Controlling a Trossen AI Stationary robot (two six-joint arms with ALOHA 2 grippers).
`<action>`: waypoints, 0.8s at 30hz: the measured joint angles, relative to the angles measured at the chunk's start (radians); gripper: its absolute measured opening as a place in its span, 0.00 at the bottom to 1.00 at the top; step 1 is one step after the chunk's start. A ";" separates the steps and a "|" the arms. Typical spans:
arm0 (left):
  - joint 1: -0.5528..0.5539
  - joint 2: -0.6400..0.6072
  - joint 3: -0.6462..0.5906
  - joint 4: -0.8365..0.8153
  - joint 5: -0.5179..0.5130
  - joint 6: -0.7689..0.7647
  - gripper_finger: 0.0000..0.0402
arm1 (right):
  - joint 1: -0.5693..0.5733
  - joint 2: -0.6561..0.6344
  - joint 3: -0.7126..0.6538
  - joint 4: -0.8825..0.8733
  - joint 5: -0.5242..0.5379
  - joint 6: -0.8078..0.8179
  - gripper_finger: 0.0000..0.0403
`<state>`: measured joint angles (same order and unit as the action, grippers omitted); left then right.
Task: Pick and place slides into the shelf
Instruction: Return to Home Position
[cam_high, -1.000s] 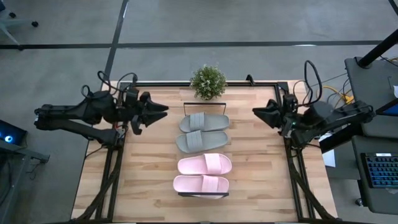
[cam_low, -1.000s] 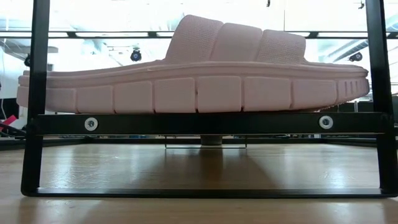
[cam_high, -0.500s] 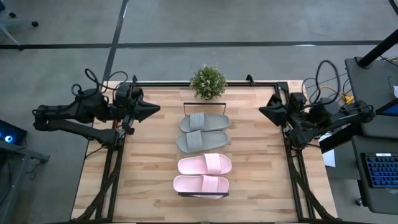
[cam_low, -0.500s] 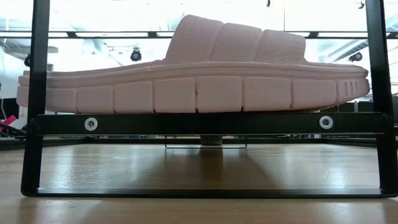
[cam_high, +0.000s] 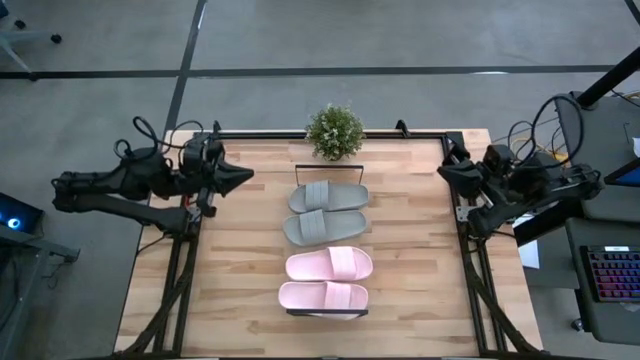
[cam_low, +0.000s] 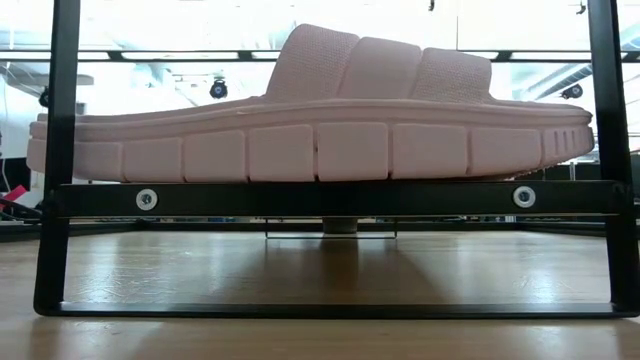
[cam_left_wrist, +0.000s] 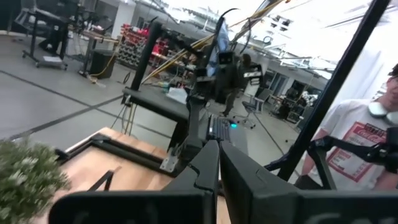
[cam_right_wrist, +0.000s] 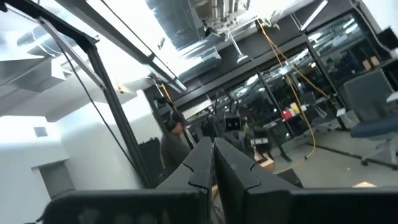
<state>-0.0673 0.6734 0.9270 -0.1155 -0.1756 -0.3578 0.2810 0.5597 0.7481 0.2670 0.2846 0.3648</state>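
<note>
Four slides (cam_high: 325, 227) lie side by side on the shelf (cam_low: 330, 198), one grey pair (cam_high: 328, 197) and one pink pair (cam_high: 329, 264), so the placing looks finished. They sit well ahead of both sets of jaws, midway between them. The left gripper (cam_high: 240, 176) and right gripper (cam_high: 443, 172) hang over opposite table (cam_high: 410, 270) edges, jaws pressed together and empty, probably parking.

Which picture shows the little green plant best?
The high view: the whole plant shows from above, at the edge of the table. The left wrist view catches a large part of it, cut off by the left edge. The low view shows only the bottom of its pot, and the right wrist view shows none of it.
</note>
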 joint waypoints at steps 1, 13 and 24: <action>0.000 -0.009 -0.015 0.001 -0.008 -0.002 0.00 | 0.000 -0.008 -0.003 0.001 0.000 -0.011 0.02; 0.000 -0.081 -0.205 0.301 -0.017 0.050 0.00 | 0.000 -0.157 -0.092 0.042 0.000 -0.083 0.02; 0.000 -0.120 -0.352 0.501 0.034 0.074 0.00 | 0.000 -0.318 -0.254 0.194 -0.053 -0.131 0.02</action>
<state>-0.0673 0.5536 0.5750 0.3853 -0.1414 -0.2835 0.2810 0.2421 0.4941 0.4614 0.2317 0.2336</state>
